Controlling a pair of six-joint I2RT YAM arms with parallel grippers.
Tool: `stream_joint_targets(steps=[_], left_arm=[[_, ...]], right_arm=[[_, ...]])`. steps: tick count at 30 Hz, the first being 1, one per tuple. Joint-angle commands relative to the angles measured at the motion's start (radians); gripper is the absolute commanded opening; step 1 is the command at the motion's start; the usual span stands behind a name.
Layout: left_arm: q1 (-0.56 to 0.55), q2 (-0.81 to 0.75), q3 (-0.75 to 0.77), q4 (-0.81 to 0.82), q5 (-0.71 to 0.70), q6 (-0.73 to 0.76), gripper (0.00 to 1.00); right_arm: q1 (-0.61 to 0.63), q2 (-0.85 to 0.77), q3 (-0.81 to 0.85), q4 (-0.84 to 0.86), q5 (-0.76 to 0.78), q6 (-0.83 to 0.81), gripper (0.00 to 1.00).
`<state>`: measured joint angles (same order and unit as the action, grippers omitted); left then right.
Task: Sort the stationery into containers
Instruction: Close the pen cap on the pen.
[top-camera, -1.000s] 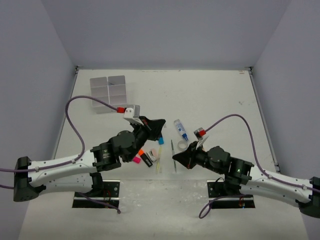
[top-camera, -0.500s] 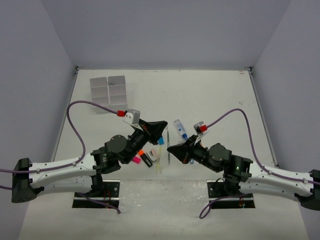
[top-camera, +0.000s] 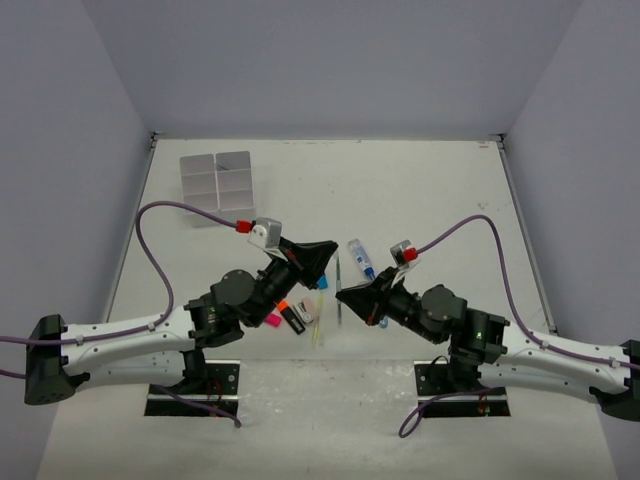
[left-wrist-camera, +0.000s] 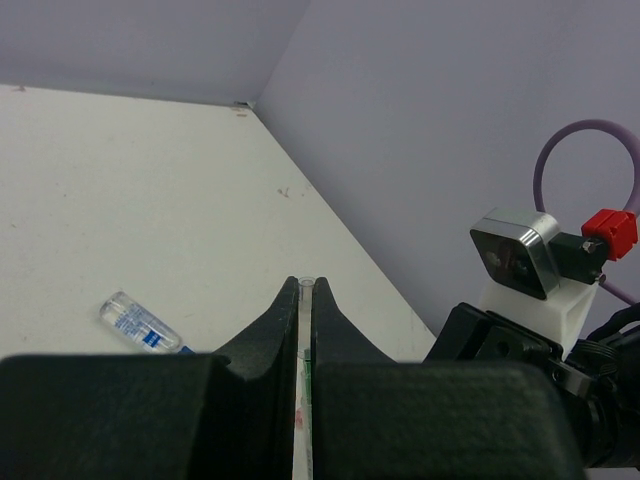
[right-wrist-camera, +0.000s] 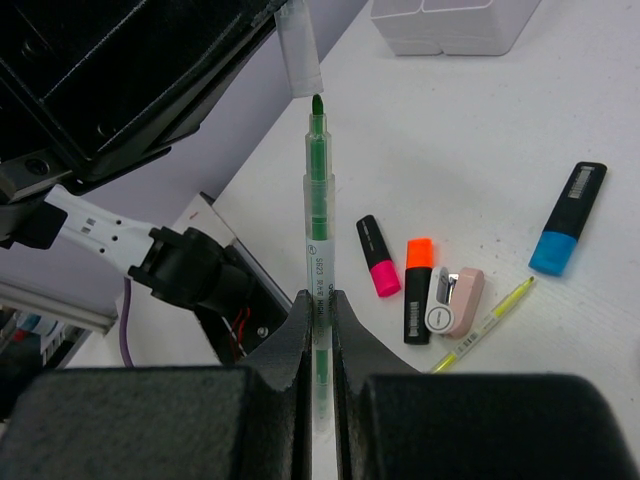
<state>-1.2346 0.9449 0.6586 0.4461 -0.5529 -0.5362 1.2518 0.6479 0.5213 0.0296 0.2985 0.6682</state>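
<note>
- The right pincer (right-wrist-camera: 317, 300) was squeezed shut on a green pen (right-wrist-camera: 317, 200), low in the middle of the right wrist view. The pen's tip pointed up.
- The left pincer (left-wrist-camera: 305, 295) was pinched narrow on a clear cap (right-wrist-camera: 299, 50).
- The cap hung right at the pen's tip, near the top of the right wrist view. I could not tell if they touched.
- In the top view, both pincers met near the middle of the desk (top-camera: 430, 190).
- The tray (top-camera: 215, 190) sat in the upper left of the top view, well apart from the pincers.
- A pink highlighter (right-wrist-camera: 376, 268), an orange highlighter (right-wrist-camera: 418, 300), a pink and white stapler and a yellow pen (right-wrist-camera: 485, 322) lay close together on the desk, right of the green pen.
- A blue highlighter (right-wrist-camera: 568, 230) lay farther right.
- A tube (left-wrist-camera: 145, 325) lay flat at the lower left of the left wrist view.
</note>
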Motion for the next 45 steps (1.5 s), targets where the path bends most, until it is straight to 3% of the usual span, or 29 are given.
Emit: stream_joint_targets(steps=[1, 21, 30, 34, 39, 45], left_arm=[[0.001, 0.005, -0.004, 0.057, -0.018, 0.027, 0.00], [0.001, 0.018, -0.011, 0.042, 0.024, -0.027, 0.00], [0.003, 0.072, 0.102, -0.166, 0.033, -0.157, 0.00], [0.004, 0.108, 0.185, -0.344, 0.034, -0.251, 0.00], [0.004, 0.106, 0.195, -0.388, 0.052, -0.298, 0.00], [0.004, 0.068, 0.177, -0.349, 0.042, -0.242, 0.12]], right_arm=[[0.007, -0.002, 0.040, 0.009, 0.019, -0.016, 0.00], [0.007, -0.006, 0.084, -0.019, 0.084, -0.048, 0.00], [0.008, -0.011, 0.137, 0.030, 0.076, -0.218, 0.00], [0.008, -0.022, 0.153, 0.069, 0.082, -0.287, 0.00], [0.008, -0.019, 0.199, 0.093, 0.105, -0.342, 0.00], [0.008, 0.028, 0.208, 0.082, 0.066, -0.322, 0.00]])
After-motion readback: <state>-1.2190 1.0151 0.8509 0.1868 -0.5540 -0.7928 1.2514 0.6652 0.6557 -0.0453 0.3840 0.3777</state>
